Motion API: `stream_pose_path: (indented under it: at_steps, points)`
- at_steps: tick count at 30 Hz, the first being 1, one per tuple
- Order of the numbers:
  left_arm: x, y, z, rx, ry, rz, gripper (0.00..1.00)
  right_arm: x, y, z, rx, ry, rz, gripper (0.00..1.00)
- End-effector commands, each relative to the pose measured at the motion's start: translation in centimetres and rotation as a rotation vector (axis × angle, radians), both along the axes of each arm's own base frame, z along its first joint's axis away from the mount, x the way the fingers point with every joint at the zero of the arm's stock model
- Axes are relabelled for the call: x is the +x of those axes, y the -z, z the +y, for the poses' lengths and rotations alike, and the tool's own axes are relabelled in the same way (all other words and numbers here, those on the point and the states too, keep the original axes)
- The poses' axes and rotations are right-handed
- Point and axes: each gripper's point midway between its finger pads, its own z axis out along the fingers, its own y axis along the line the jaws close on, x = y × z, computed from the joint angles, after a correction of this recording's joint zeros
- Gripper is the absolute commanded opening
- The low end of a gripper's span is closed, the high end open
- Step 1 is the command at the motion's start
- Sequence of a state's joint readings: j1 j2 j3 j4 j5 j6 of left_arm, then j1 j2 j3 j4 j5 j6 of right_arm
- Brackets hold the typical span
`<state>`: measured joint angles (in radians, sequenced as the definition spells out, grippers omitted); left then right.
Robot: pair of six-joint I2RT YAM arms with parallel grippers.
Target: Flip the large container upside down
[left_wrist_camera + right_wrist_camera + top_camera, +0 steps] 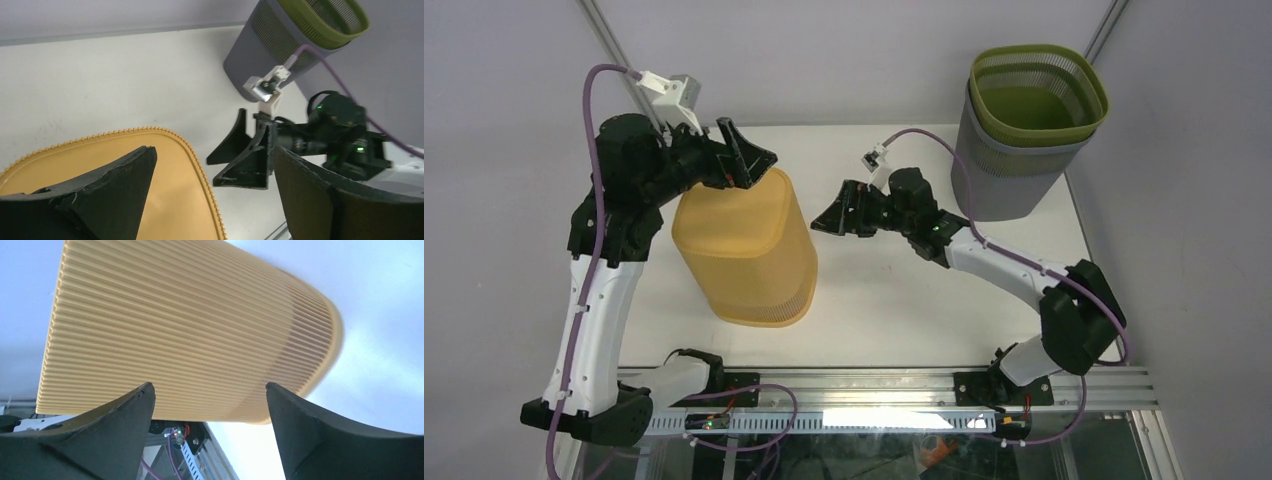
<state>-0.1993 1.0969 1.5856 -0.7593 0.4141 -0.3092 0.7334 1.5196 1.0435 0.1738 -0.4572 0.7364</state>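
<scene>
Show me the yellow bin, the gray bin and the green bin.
yellow bin (736,228): overhead view, its flat upturned base.
gray bin (1004,182): overhead view, its outer side wall.
green bin (1039,136): overhead view, its near rim.

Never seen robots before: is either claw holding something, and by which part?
Nothing is held: left gripper and right gripper both stand open near the upturned yellow ribbed plastic basket.

- Bright, even, diffuse light from above; shadows on the white table (904,300) are faint.
- Glare streaks the metal rail (894,418).
- Right wrist view: yellow container (190,335) blurs toward its right edge.
</scene>
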Motion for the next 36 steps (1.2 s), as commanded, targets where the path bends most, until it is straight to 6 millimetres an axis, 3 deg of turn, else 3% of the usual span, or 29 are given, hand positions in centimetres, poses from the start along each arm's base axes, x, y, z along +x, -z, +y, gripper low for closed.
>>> stream_pose_path:
  at_steps: [1, 5, 7, 12, 16, 22, 27, 30, 36]
  points:
    - [0.7, 1.8, 0.6, 0.170, -0.135, 0.030, 0.86, 1.4, -2.5, -5.0, -0.055, 0.237, -0.044, 0.86]
    - [0.8, 3.4, -2.6, 0.268, -0.187, 0.062, 0.76, 1.8, -2.2, -9.4, -0.138, 0.389, -0.052, 0.86]
    - [0.7, 4.2, -3.1, 0.348, -0.265, 0.068, 0.69, 1.6, -2.4, -11.2, -0.155, 0.444, -0.061, 0.86]
    - [-0.3, 5.5, -4.6, 0.412, -0.341, 0.092, 0.54, 1.4, -2.9, -13.5, -0.155, 0.509, -0.081, 0.87]
    - [-0.4, 7.8, -4.9, 0.470, -0.415, 0.131, 0.51, 1.4, -2.9, -13.6, -0.157, 0.508, -0.079, 0.87]
    - [-0.8, 8.5, -3.8, 0.461, -0.494, 0.146, 0.50, 1.4, -2.6, -12.9, -0.155, 0.474, -0.062, 0.87]
    - [-0.8, 10.6, -3.4, 0.516, -0.510, 0.162, 0.48, 1.5, -2.6, -12.5, -0.146, 0.458, -0.064, 0.87]
    - [-0.3, 11.8, -3.4, 0.548, -0.533, 0.158, 0.40, 1.5, -2.5, -12.1, -0.141, 0.446, -0.061, 0.87]
    - [2.2, 11.8, -2.8, 0.518, -0.580, 0.103, 0.26, 1.3, -2.5, -12.0, -0.134, 0.437, -0.053, 0.87]
